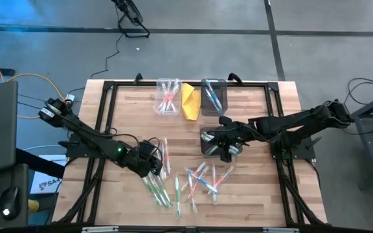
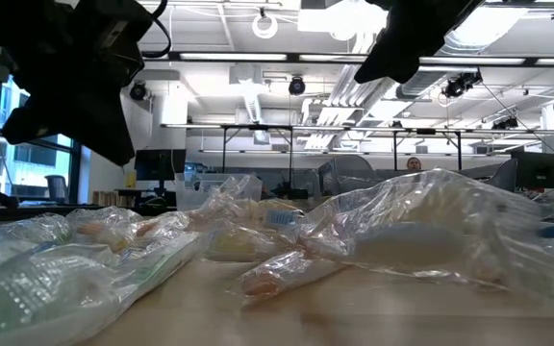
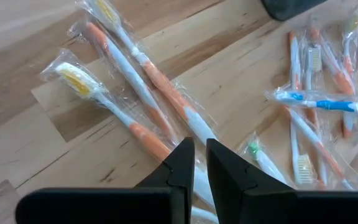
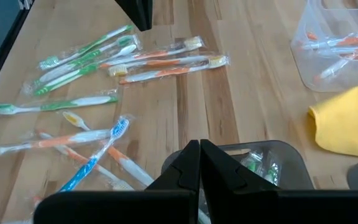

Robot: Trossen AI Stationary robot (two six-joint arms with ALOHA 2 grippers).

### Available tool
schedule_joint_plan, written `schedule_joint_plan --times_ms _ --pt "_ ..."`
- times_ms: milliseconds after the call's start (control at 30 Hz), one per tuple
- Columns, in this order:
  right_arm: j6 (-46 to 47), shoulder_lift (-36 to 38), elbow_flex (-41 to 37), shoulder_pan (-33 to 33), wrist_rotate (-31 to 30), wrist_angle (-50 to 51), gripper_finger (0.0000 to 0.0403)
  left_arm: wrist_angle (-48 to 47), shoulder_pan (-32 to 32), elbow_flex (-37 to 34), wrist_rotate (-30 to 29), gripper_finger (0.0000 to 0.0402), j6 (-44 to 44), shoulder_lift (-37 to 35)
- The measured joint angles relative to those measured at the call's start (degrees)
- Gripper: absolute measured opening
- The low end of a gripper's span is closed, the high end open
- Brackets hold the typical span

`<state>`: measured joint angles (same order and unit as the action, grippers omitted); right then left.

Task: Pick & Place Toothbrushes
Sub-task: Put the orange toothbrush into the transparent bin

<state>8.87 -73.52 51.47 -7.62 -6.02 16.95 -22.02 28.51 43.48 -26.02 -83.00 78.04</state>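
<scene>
Left fingers point(image 3: 194, 165): nearly closed, narrow gap, empty, above orange toothbrushes point(image 3: 143, 93) on the surface point(image 1: 264, 188).
Right fingers point(image 4: 199, 163): pressed together, empty, over a bin point(image 4: 284, 163).
Hidden: bin contents hard to read.

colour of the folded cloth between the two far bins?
Yellow. The folded cloth shows best in the right wrist view, also visible from above.

You get a straight-down overhead, a table-level view into the room, and two close wrist cameras; all share the scattered toothbrushes point(image 1: 199, 178).
</scene>
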Motion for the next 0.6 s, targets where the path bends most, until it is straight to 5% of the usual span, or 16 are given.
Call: schedule_joint_plan --times_ms 333,600 --pt "-0.31 0.00 0.02 0.72 -7.30 0.00 0.0005 -1.55 0.00 0.00 -0.24 0.0039 0.13 0.02" --pt "-4.51 0.00 0.02 5.04 -2.64 0.00 0.0005 -4.39 -0.02 0.00 -0.31 0.0039 -5.58 0.02"
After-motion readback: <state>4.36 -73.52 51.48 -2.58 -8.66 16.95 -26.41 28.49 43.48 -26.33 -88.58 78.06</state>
